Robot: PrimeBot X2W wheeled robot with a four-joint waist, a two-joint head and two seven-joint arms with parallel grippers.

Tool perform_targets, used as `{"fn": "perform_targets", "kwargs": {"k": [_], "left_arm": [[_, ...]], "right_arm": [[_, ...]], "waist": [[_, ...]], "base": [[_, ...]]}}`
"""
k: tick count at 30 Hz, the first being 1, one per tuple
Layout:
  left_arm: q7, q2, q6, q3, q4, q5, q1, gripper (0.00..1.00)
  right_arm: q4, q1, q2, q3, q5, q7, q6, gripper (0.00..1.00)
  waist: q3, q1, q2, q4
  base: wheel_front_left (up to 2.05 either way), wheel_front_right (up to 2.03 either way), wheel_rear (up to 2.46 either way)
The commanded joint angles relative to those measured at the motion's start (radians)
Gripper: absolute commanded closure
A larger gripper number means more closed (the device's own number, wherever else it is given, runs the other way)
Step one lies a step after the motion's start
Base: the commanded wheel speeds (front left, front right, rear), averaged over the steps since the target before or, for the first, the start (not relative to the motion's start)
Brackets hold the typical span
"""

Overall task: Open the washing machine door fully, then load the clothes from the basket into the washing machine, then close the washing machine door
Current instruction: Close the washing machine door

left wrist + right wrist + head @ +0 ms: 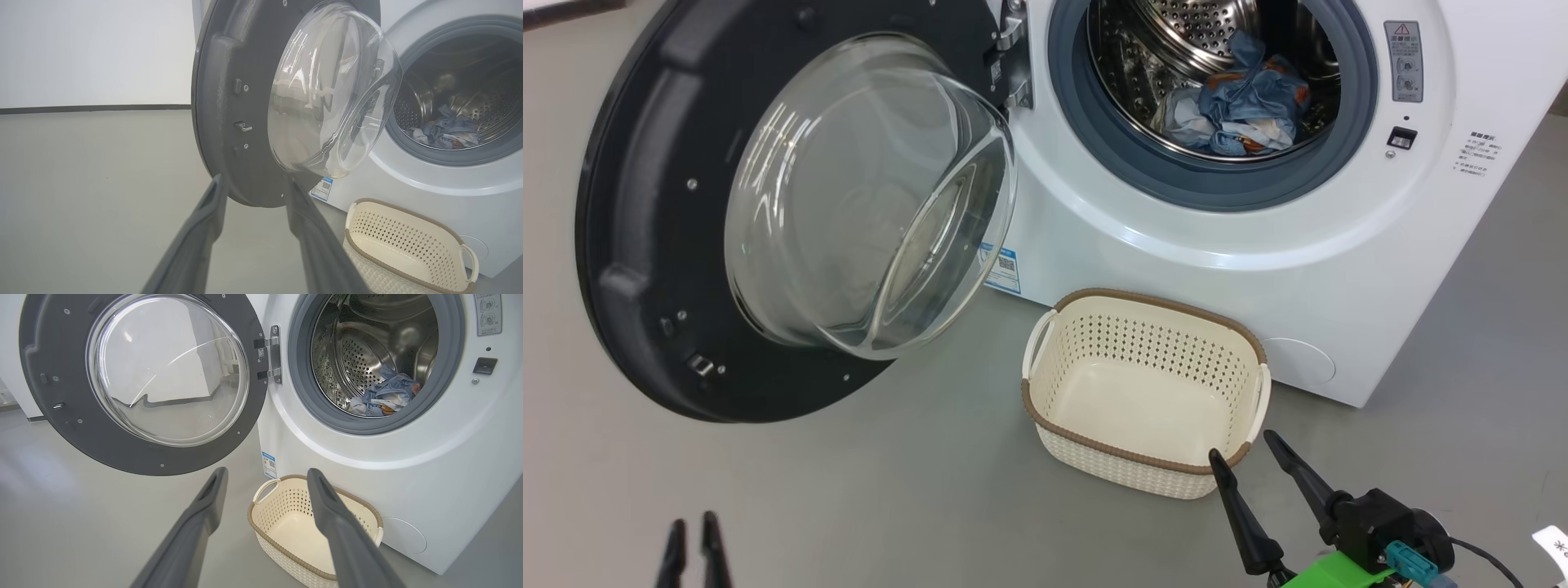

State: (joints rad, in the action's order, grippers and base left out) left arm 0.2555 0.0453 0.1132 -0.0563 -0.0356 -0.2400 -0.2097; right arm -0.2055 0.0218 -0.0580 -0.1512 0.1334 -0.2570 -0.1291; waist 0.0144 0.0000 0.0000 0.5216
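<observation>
Tools both apart: L tool (255,179), R tool (1243,445) by basket (1127,472). R wrist vw: hinge (271,355), clothes (388,396) in drum (359,351).

washing machine door (645,204) open | clothes (1241,106) in drum (1192,33) | basket (1119,478) empty | right tool (1243,445) parted

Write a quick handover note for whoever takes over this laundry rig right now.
Left hand: open, holding nothing, low left in the head view.
Right hand: open, holding nothing, fingertips close to the near rim of the cream perforated plastic basket.
Basket: empty, on the floor before the white front-loading washing machine.
Crumpled blue and pale clothes lie in its steel drum.
Done: round black-rimmed glass door opened wide, clothes loaded.
Left: swing it shut.
</observation>
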Motion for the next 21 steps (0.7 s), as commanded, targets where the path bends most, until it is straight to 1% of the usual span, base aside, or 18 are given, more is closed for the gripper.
{"fn": "perform_targets", "kwargs": {"k": [1,6,11,15,16,17,21], "left_arm": [[0.006,0.005,-0.004,-0.031,-0.016,-0.013,0.037,1.0],[0.006,0.005,-0.01,-0.033,-0.013,-0.031,0.043,1.0],[0.006,0.005,-0.025,-0.076,-0.027,-0.155,0.073,1.0],[0.006,0.005,-0.067,-0.164,-0.012,-0.278,0.12,1.0],[0.006,0.005,-0.125,-0.204,0.004,-0.354,0.152,1.0],[0.006,0.005,-0.151,-0.229,0.014,-0.388,0.167,1.0],[0.006,0.01,-0.206,-0.328,0.057,-0.524,0.242,1.0]], "right_arm": [[0.029,0.016,0.0,-0.02,0.001,-0.005,-0.002,0.0],[0.034,0.011,0.0,-0.017,0.0,-0.005,-0.002,0.0],[0.038,0.005,0.001,-0.014,-0.001,-0.005,-0.002,0.0],[0.042,-0.002,0.002,-0.005,-0.002,-0.005,-0.002,0.0],[0.043,-0.006,0.002,-0.002,-0.001,-0.005,-0.002,0.0],[0.043,-0.007,0.002,-0.002,-0.001,-0.005,-0.002,0.0],[0.044,-0.009,0.003,-0.002,0.0,-0.005,-0.002,0.0]], "waist": [[0.0,0.0,0.0,-0.001],[0.001,0.0,0.0,-0.001],[0.004,0.0,0.0,-0.002],[0.004,0.0,0.0,-0.004],[0.003,0.0,0.0,-0.009],[0.004,0.0,0.0,-0.013],[0.006,0.0,0.0,-0.028]], "base": [[0.0,0.0,0.0],[0.0,0.0,0.0],[0.0,0.0,0.0],[0.0,0.0,0.0],[0.0,0.0,0.0],[0.0,0.0,0.0],[0.0,0.0,0.0]]}}
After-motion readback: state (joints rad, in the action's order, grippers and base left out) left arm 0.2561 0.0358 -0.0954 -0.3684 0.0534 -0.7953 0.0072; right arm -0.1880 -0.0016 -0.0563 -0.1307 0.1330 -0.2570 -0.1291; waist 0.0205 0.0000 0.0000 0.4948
